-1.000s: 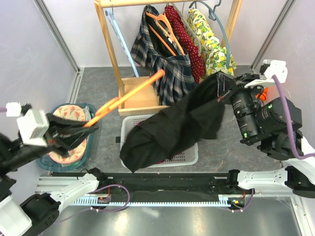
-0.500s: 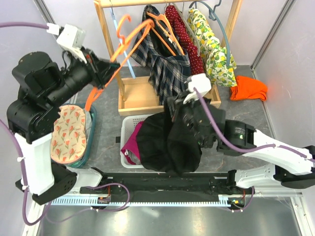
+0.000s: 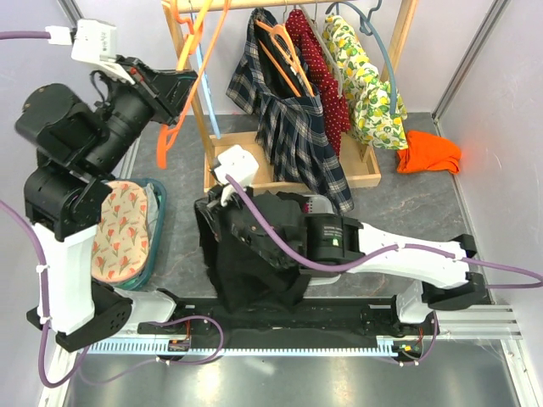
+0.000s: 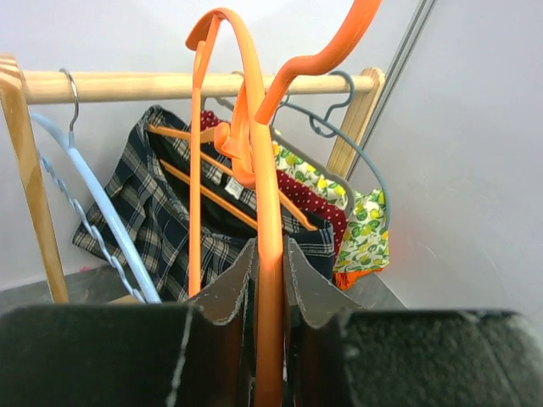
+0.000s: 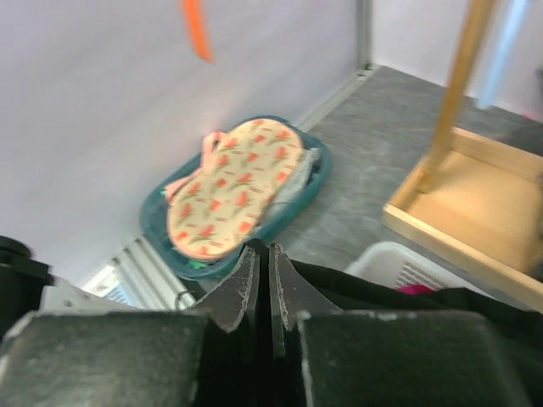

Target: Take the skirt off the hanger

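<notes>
The plaid skirt (image 3: 297, 127) hangs on the wooden rack from the pale peach hanger (image 3: 284, 47); neither gripper touches them. Both show in the left wrist view, the skirt (image 4: 161, 220) behind the hanger (image 4: 212, 191). My left gripper (image 3: 182, 85) is shut on a brighter orange hanger (image 3: 204, 47), held up by the rack's rail left of the skirt; in the left wrist view (image 4: 270, 280) its bar (image 4: 270, 212) runs between the jaws. My right gripper (image 3: 210, 222) is shut on a plain black garment (image 3: 246, 271), low at the front; the wrist view (image 5: 265, 280) shows cloth (image 5: 382, 297) pinched there.
A red dotted garment (image 3: 327, 76) and a lemon-print one (image 3: 365, 76) hang right of the skirt. A light-blue hanger (image 3: 204, 85) hangs at the rack's left. A white basket (image 3: 318, 203) lies under the right arm. A teal basket (image 3: 157, 229) is at the left, an orange cloth (image 3: 428, 153) on the floor right.
My left arm has raised the bright orange hanger from low left up to the rack's rail. My right arm has swung left and down with the black garment, over the white basket.
</notes>
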Controlling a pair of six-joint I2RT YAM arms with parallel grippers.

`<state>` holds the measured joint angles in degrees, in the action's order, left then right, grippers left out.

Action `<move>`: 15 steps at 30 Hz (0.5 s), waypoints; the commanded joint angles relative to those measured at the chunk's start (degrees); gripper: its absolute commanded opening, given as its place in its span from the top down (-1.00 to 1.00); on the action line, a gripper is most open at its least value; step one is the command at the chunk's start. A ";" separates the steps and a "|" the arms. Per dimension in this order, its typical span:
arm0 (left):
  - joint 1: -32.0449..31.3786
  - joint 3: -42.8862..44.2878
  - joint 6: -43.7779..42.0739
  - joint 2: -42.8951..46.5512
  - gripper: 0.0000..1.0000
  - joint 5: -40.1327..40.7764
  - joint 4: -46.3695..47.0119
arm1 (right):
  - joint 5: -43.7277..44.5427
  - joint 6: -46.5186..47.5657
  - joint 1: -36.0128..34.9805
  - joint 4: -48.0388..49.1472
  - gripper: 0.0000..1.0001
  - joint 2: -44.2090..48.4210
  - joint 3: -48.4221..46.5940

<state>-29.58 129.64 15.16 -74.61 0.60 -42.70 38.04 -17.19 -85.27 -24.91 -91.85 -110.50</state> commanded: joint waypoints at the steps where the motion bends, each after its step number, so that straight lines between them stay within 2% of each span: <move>1: 0.23 -2.54 1.72 -0.10 0.97 2.21 3.41 | -6.93 -3.37 3.61 2.23 1.00 -0.61 -3.78; 3: 0.23 -3.95 1.10 0.69 0.96 2.82 3.41 | -6.84 -6.97 6.69 3.45 1.00 2.10 0.08; 8: 0.23 -9.49 0.22 2.89 0.97 4.14 3.41 | -8.25 -13.91 15.03 7.94 1.00 11.07 19.95; 15: 0.23 -10.38 -0.74 2.98 0.97 4.93 3.67 | -3.42 -23.93 20.32 1.20 1.00 19.42 37.34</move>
<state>-29.58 118.74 15.16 -73.01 3.97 -42.72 31.86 -32.80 -66.98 -20.86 -76.73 -79.88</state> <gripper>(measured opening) 0.182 0.087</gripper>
